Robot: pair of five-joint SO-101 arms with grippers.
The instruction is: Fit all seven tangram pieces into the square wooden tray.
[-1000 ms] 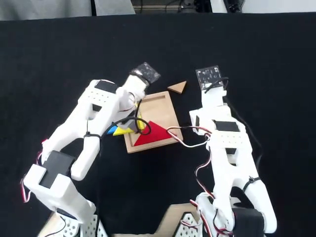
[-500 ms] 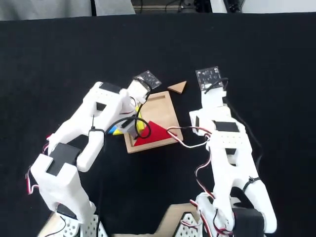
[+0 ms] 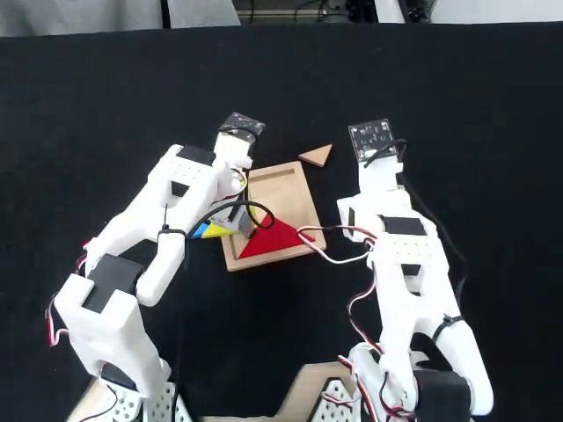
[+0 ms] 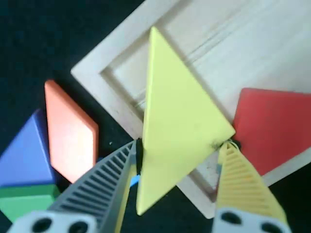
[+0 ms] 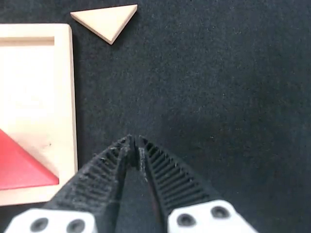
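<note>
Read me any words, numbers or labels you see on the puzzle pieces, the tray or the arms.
None can be read.
The yellow triangle, red triangle, wooden tray and plain wooden triangle are unprinted.
Any marks on the wrist circuit board are too small to read.

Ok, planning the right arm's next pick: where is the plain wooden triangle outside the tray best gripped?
Probably from straight above, pinching its long edge against the opposite corner: the wooden triangle lies flat, apart from the tray, all sides free.

Bright, even overhead light, soft shadows (pale glare on the wooden tray (image 5: 29,77)).
</note>
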